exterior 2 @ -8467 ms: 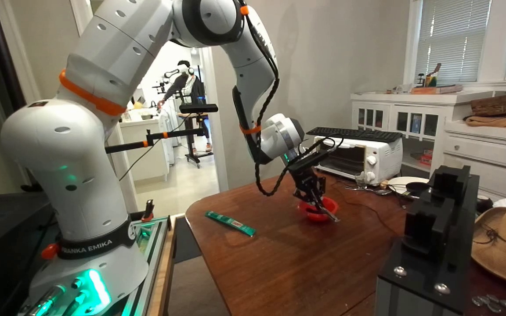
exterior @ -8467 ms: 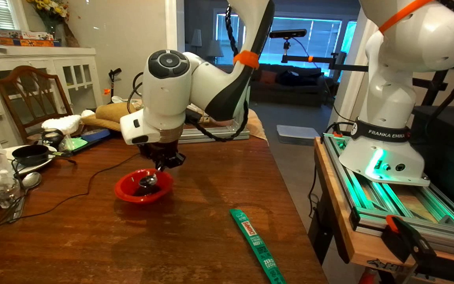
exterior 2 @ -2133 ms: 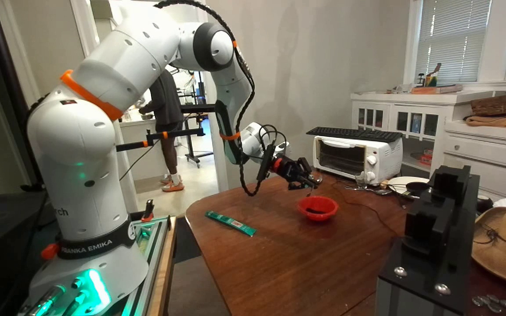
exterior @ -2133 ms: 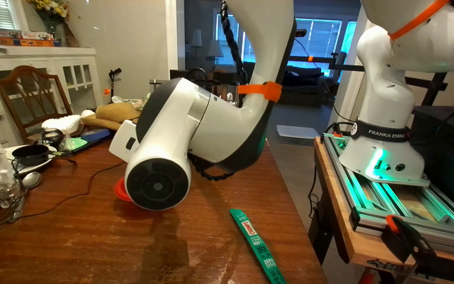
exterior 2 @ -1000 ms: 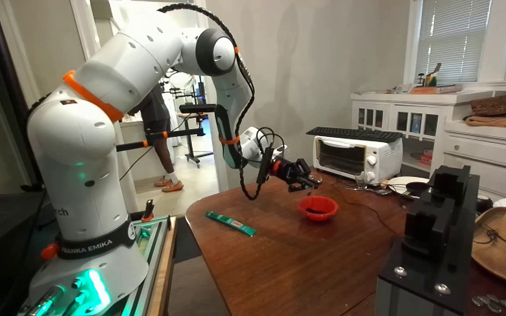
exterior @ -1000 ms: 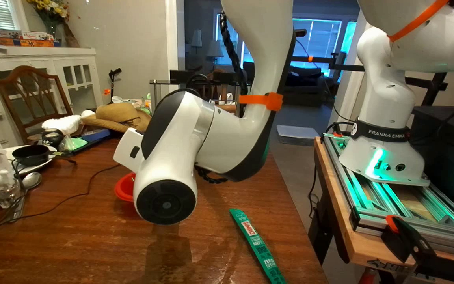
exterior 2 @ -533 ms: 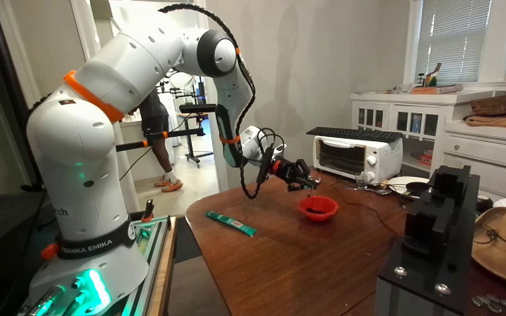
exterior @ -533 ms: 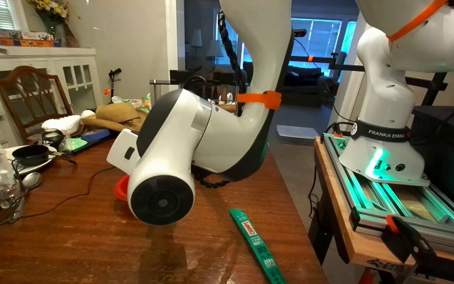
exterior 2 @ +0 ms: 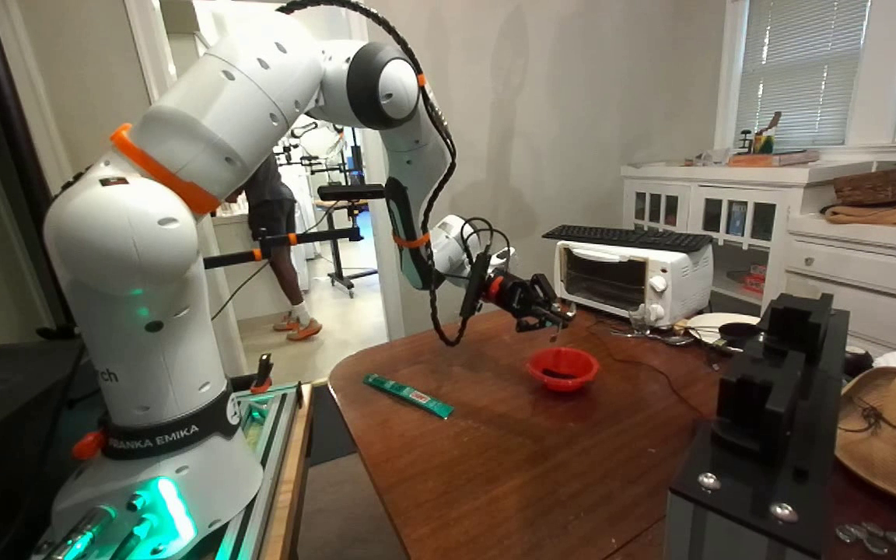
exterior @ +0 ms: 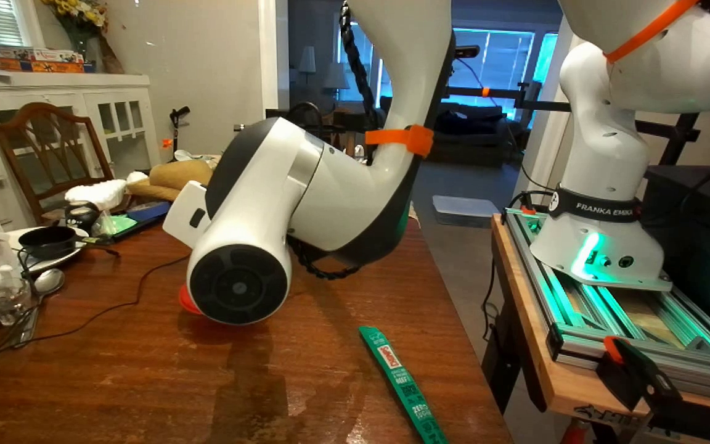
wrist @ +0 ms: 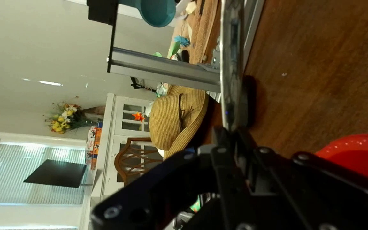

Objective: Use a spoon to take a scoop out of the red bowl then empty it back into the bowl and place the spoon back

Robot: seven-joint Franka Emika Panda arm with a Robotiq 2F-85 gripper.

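The red bowl [exterior 2: 565, 358] stands upright on the wooden table with dark contents inside. In an exterior view only a sliver of the red bowl [exterior: 188, 301] shows past the arm; in the wrist view the bowl [wrist: 356, 147] is at the lower right. My gripper [wrist: 232, 137] is shut on the grey metallic spoon [wrist: 232, 64], which stretches up the wrist view, out of its top edge. In an exterior view the gripper [exterior 2: 561, 316] is above the bowl's far side, apart from it. The spoon there is hardly discernible; whether it carries anything cannot be told.
A green strip [exterior: 401, 385] lies on the table. A toaster oven [exterior 2: 627, 284], a large metal spoon [exterior: 50, 281], a drinking glass [exterior: 7, 302] and a dark pan [exterior: 48, 242] stand to one side, with a loose cable. A straw hat [wrist: 168, 118] and black-topped frame [exterior 2: 775, 404] are nearby.
Earlier the gripper pointed down with the spoon in the bowl; now it is raised above it and the wrist is turned over. Over the last second the gripper rose slightly. The bowl stayed.
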